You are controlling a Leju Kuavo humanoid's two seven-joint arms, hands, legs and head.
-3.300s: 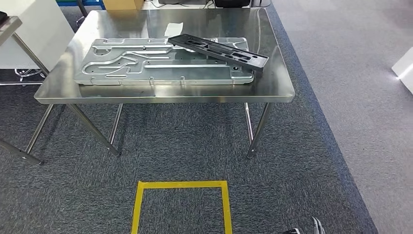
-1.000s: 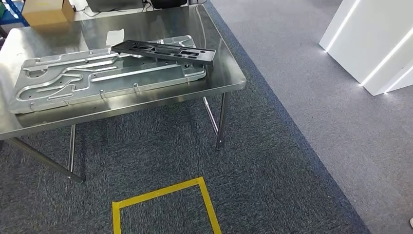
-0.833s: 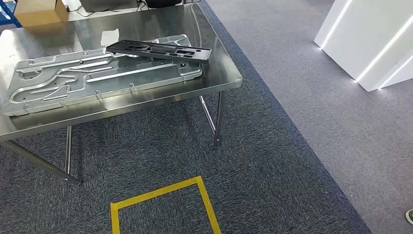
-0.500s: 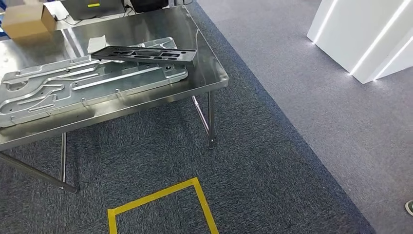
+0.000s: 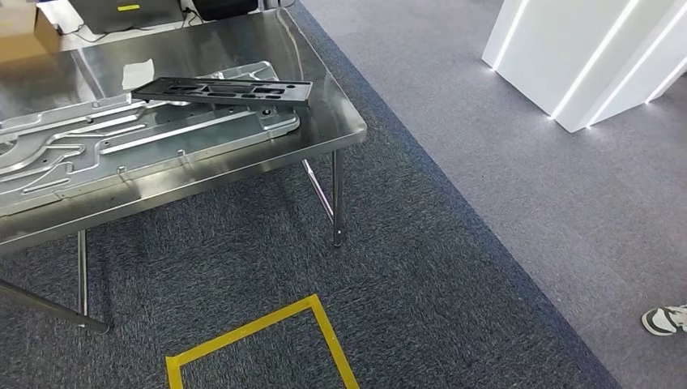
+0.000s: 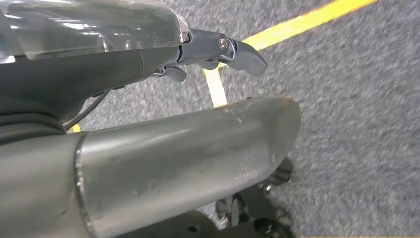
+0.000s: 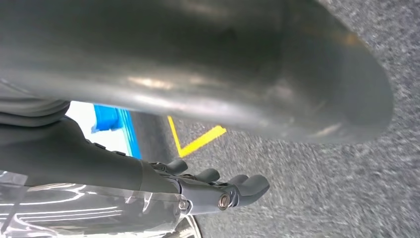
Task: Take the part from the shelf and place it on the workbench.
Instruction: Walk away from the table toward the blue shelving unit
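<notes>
A long black part [image 5: 223,90] lies on top of a large silver stamped plate [image 5: 121,142] on the steel workbench [image 5: 328,121] at the upper left of the head view. My left hand [image 6: 173,148] hangs over the grey carpet, its dark fingers [image 6: 242,52] stretched out with nothing between them and the thumb. My right hand [image 7: 198,89] hangs the same way, fingers [image 7: 237,191] loosely extended and holding nothing. Both hands are far from the bench.
A yellow tape square [image 5: 324,324] marks the dark carpet in front of the bench. White panels with light strips [image 5: 591,57] stand at the upper right on lighter carpet. A person's shoe [image 5: 664,318] shows at the right edge. A cardboard box [image 5: 20,36] sits at the bench's far corner.
The whole picture has shifted: the camera has turned right, so the bench slides toward the left edge and the white panels and a shoe come into view.
</notes>
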